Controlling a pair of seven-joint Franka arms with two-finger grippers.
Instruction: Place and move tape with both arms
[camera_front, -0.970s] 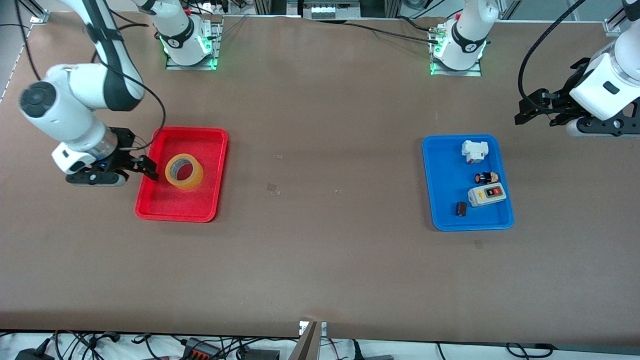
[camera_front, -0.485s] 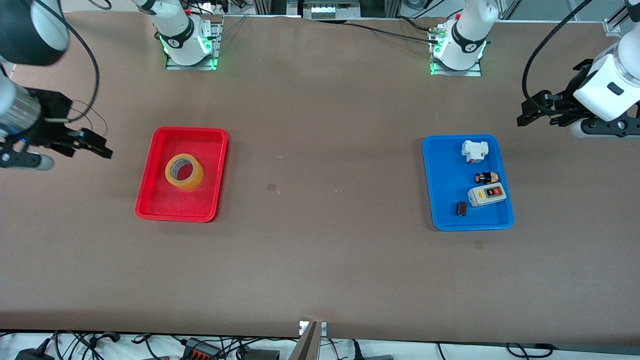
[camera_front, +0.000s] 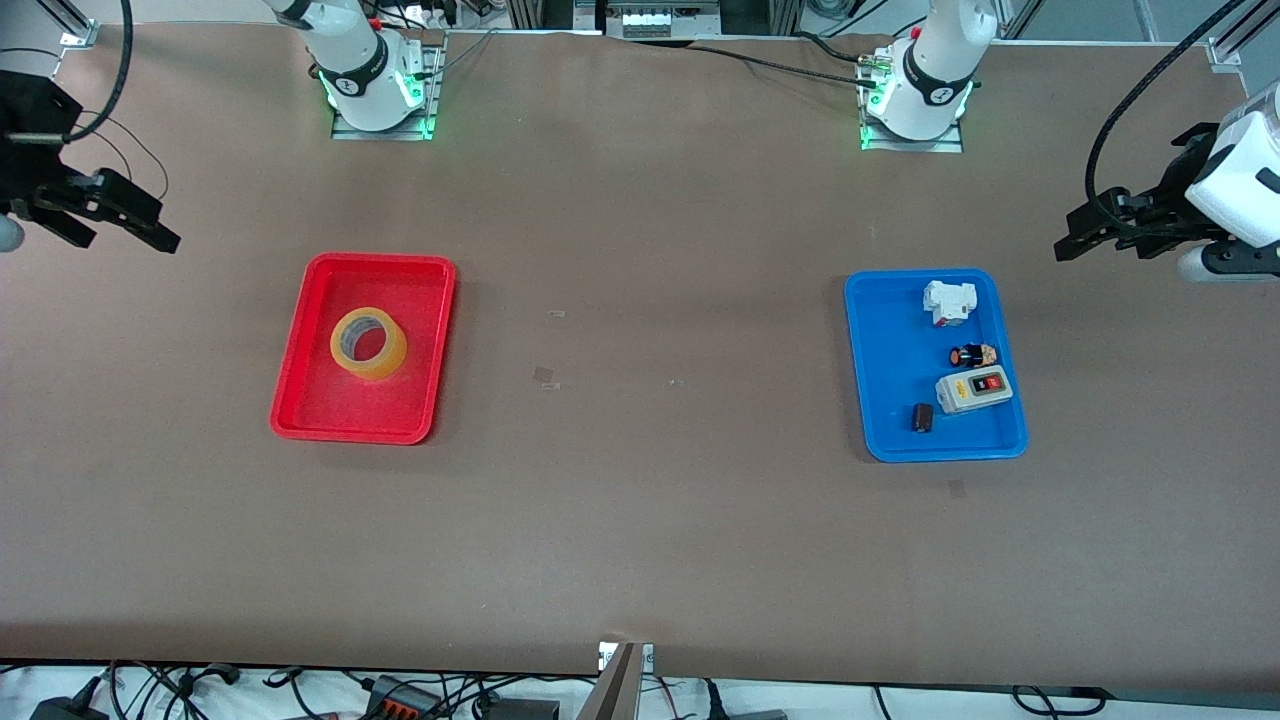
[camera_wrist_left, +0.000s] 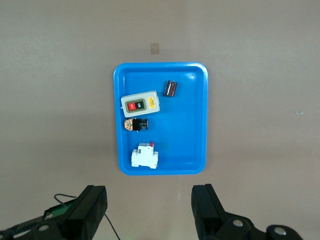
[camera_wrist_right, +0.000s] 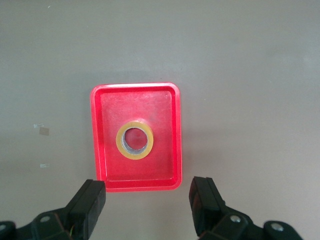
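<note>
Tape (camera_front: 368, 343) flat in red tray (camera_front: 300, 400), hole up for an easy grab. Right pincer (camera_front: 120, 222) wide over bare tabletop (camera_front: 640, 520). Left pincer (camera_front: 1100, 232) wide, waiting beside blue tray (camera_front: 880, 400).

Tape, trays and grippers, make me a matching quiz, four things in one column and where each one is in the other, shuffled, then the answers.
Things:
1. tape
2. grey switch box
3. left gripper
4. right gripper

Places:
A. in the blue tray
B. fingers open, over bare table off the red tray's end
C. in the red tray
D. fingers open, over bare table off the blue tray's end

Pairs: 1-C, 2-A, 3-D, 4-B
</note>
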